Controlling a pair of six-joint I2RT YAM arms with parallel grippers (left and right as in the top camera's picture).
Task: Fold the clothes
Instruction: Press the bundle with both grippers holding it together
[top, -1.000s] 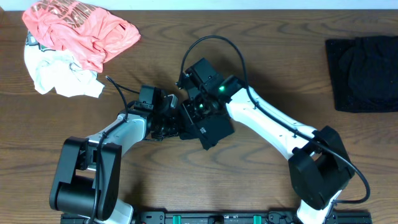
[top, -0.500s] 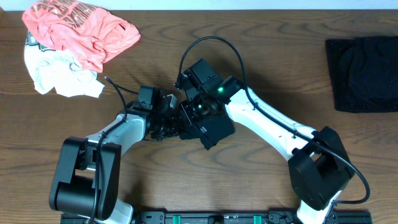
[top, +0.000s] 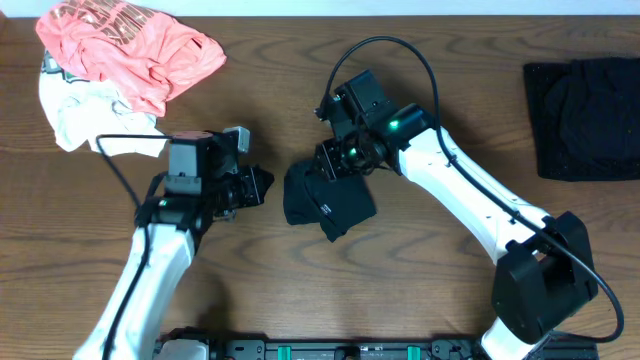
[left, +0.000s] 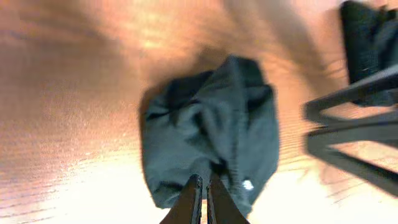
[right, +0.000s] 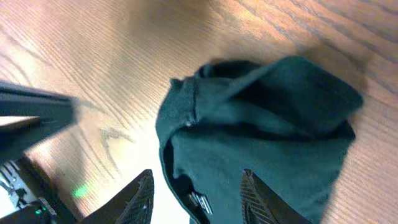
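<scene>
Presently, a wooden counter (top: 450, 70) is recorded. A folded black pile (top: 582, 118) is noted at its right edge, and a coral-pink shirt (top: 130, 45) over a white garment (top: 95, 125) at the far left corner. The crumpled black garment (top: 325, 200) is found at centre, ungripped. The right fingers (right: 140, 199) are held apart above it. The left fingers (left: 194, 202) are pressed together beside it, empty.

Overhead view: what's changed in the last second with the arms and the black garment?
Both arms pulled away from the black garment: the left gripper drew back leftward, shut; the right gripper withdrew rightward, opening and letting go. The garment stayed bundled mid-table; the pink shirt, white garment and folded black stack didn't move.
</scene>
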